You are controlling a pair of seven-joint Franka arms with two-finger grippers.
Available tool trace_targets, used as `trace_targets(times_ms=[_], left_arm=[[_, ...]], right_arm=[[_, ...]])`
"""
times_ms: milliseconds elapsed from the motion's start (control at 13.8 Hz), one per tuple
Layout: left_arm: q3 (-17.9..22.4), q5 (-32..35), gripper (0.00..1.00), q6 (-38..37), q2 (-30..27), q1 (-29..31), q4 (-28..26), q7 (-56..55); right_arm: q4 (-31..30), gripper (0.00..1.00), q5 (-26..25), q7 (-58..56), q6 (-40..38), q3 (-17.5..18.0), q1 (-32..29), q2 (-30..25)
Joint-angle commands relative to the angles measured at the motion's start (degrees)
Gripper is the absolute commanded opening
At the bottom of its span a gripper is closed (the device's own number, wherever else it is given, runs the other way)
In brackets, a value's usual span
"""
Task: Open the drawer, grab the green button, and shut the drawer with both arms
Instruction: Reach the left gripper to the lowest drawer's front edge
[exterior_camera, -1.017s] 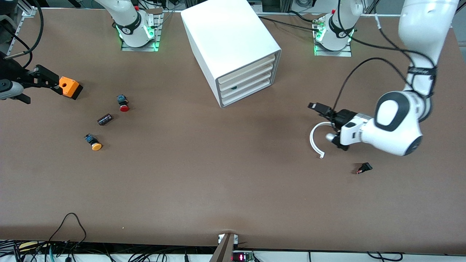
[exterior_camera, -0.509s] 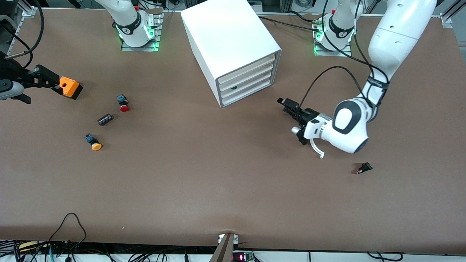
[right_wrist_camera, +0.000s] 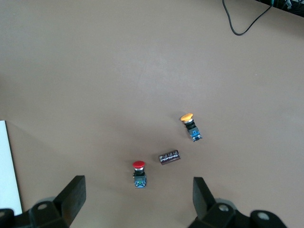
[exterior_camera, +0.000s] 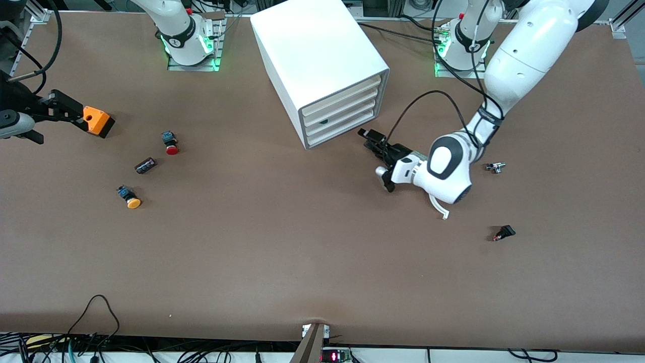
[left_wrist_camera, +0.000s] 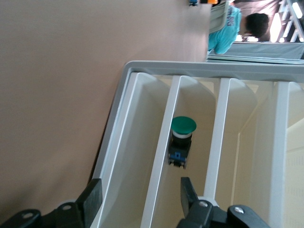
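The fingers point(exterior_camera: 371, 136) of the left gripper point(exterior_camera: 379, 160) stand spread and empty in the front view, low over the desk point(exterior_camera: 282, 242) in front of the white cabinet point(exterior_camera: 322, 65), pointed at its stacked drawer fronts. All four fronts look shut; the drawer point(exterior_camera: 338, 115) second from the bottom shows a dark spot that is likely the button point(exterior_camera: 324, 121). The right gripper point(exterior_camera: 60, 108) waits over the desk at the right arm's end, near an orange block point(exterior_camera: 97, 121).

In the left wrist view the fingers point(left_wrist_camera: 188, 194) straddle that drawer point(left_wrist_camera: 190, 118), with the green-capped button point(left_wrist_camera: 182, 141) lying inside it.

In the right wrist view the fingers point(right_wrist_camera: 76, 192) are wide apart and empty, above the red button point(right_wrist_camera: 138, 174), the yellow button point(right_wrist_camera: 191, 126) and a small dark cylinder point(right_wrist_camera: 169, 156).

The fronts are plain and close-stacked, so the likely fault is the fingers catching the neighbouring tray, or slipping off and shoving the light cabinet.
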Motion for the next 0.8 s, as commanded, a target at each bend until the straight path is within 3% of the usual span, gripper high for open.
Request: trace_targets(times_ms=[0,145,509,726], left_arm=[[-0.11,-6.24,0.64,2.62,-0.38,-2.49,-3.41,5.78],[-0.11,-10.29,0.6,2.45,0.75,-4.07,-4.47,6.5],[-0.38,-12.86,0.49,2.01,4.54,-5.48,-4.47,10.28],[-0.38,-13.38,0.32,-0.09,4.45,-5.14,-4.47,10.11]], right_arm=[[1.51,1.0,-0.82,0.59,-1.27,0.22,0.12,0.52],[1.51,1.0,-0.82,0.59,-1.27,0.22,0.12,0.52],[1.51,1.0,-0.82,0.59,-1.27,0.31,0.12,0.52],[1.51,1.0,-0.82,0.5,-1.27,0.31,0.12,0.52]])
